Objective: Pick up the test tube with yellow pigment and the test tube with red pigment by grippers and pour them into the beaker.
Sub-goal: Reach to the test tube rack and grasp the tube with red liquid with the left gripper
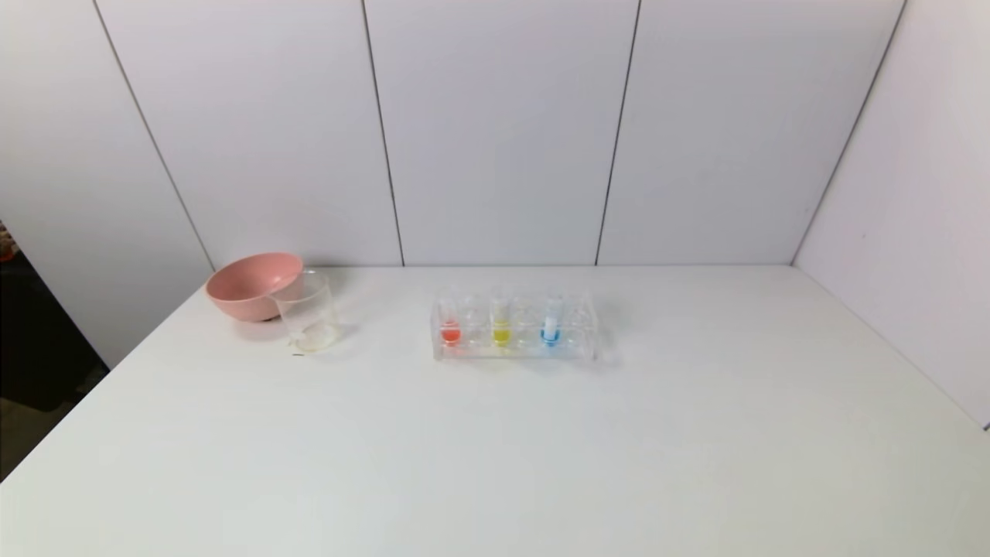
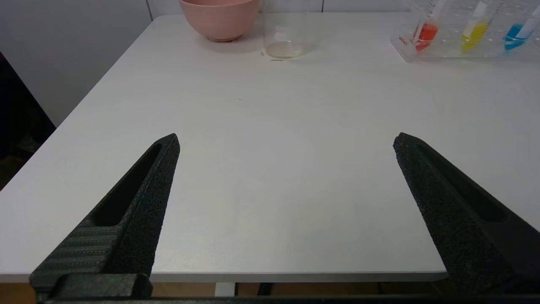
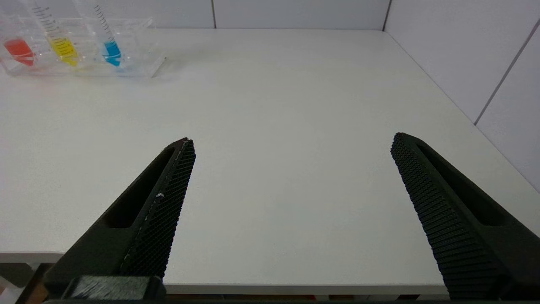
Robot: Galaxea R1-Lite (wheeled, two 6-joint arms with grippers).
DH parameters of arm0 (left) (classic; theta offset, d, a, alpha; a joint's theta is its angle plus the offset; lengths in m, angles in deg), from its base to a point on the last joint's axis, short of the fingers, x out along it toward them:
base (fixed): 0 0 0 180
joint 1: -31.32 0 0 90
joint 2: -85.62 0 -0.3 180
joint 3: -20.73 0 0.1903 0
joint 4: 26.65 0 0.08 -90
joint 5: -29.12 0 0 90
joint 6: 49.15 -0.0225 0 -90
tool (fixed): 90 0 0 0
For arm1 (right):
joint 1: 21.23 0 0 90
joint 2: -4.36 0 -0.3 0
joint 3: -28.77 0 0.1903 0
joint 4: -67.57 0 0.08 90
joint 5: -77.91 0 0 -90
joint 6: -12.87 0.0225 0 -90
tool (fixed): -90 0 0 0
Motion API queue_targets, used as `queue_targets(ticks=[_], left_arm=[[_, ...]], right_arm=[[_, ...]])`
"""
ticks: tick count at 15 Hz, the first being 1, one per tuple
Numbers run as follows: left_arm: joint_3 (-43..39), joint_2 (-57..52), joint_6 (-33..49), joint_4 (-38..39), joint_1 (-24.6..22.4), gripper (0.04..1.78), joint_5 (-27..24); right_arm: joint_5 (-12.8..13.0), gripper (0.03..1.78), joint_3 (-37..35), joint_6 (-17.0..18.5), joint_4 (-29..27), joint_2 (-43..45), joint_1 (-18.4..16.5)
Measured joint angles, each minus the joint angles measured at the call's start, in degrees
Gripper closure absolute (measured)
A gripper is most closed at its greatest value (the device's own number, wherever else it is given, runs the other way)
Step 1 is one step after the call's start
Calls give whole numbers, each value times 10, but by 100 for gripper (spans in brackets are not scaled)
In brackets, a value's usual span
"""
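The red-pigment test tube (image 1: 450,331) and the yellow-pigment test tube (image 1: 501,331) stand upright in a clear rack (image 1: 588,340) at the table's middle back. They also show in the left wrist view, red (image 2: 426,30) and yellow (image 2: 473,33), and in the right wrist view, red (image 3: 19,50) and yellow (image 3: 63,47). The clear beaker (image 1: 307,313) stands left of the rack, in front of the pink bowl; it also shows in the left wrist view (image 2: 284,33). My left gripper (image 2: 287,141) and right gripper (image 3: 292,143) are open and empty at the table's near edge, out of the head view.
A pink bowl (image 1: 251,285) sits just behind the beaker at the back left. A blue-liquid tube (image 1: 551,329) stands in the same rack right of the yellow one. White walls close the back and right side. The table's left edge drops off.
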Motion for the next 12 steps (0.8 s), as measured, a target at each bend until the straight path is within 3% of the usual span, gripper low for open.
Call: queue_targets(ticks=[12], left_arm=[[0, 0, 0, 0, 0, 5, 0]], right_arm=[[0, 11, 0, 0, 0, 0, 0]])
